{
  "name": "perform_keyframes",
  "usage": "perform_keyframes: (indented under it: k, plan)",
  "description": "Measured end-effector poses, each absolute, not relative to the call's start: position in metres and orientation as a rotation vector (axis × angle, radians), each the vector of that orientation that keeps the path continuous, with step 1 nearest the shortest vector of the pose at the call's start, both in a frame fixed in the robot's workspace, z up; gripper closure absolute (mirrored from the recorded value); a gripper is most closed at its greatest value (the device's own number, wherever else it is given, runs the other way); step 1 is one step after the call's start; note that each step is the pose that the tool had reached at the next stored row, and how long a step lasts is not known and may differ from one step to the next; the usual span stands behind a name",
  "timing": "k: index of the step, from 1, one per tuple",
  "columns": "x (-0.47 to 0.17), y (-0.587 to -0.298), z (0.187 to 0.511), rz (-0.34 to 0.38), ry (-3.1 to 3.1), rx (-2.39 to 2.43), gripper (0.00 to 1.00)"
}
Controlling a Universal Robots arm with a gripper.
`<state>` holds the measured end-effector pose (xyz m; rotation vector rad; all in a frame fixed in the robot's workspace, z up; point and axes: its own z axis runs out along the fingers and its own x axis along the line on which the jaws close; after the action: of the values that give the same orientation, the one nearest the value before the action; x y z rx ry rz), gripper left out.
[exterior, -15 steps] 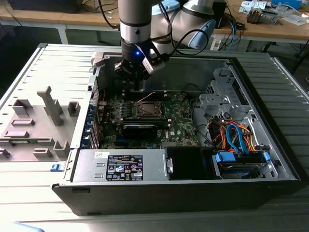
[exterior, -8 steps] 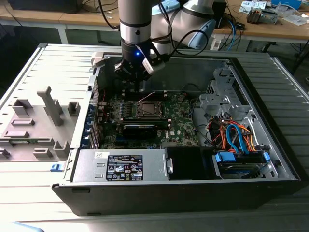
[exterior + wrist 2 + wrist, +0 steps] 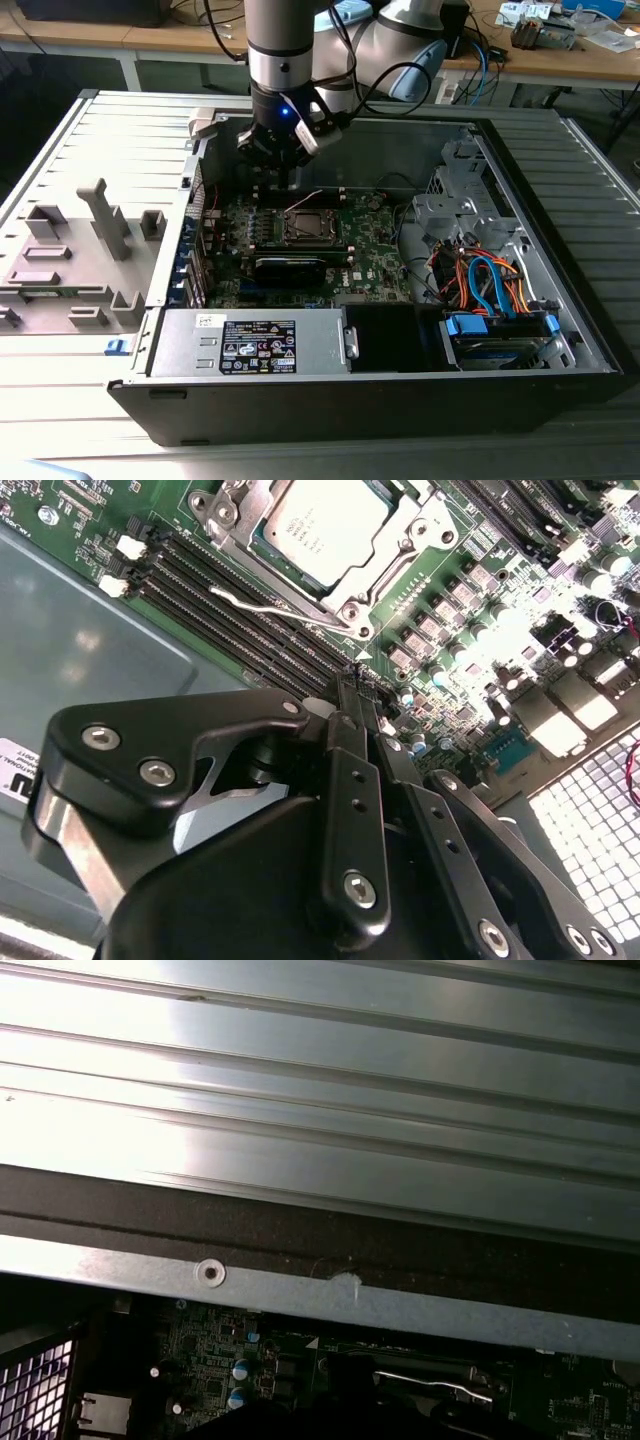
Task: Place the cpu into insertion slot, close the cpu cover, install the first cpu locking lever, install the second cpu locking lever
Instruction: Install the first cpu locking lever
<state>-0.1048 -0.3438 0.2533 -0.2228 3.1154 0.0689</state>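
Exterior view – fingers (image 3: pixel 285 170): hang inside the open computer case (image 3: pixel 540 360), above the green board's (image 3: pixel 375 250) far edge; empty.
Exterior view – insertion slot (image 3: pixel 309 227): just in front of and below the fingers, a lever wire raised over it.
Exterior view – grey tray (image 3: pixel 70 260): on the tabletop, well off toward the exterior view's left.
Second wrist view – fingers (image 3: pixel 350 685): pressed together, nothing between them, tips over the memory slots (image 3: pixel 240 605).
Second wrist view – cpu (image 3: pixel 320 525): seated in the socket beyond the fingertips.
Second wrist view – cpu cover (image 3: pixel 400 550): silvery frame lying flat around the chip.
Second wrist view – locking lever (image 3: pixel 285 608): thin wire between the fingertips and the socket, alongside the cover's edge.
First wrist view – case wall (image 3: pixel 320 1300): metal rim with ribbed panel behind; a wire lever (image 3: pixel 430 1384) shows low down.
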Motion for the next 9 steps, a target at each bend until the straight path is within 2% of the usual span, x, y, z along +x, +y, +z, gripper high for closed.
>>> perform_keyframes:
  k: [9]
  plan:
    - [-0.1048, -0.3437, 0.2517, 0.069, 3.115, -0.223, 0.89]
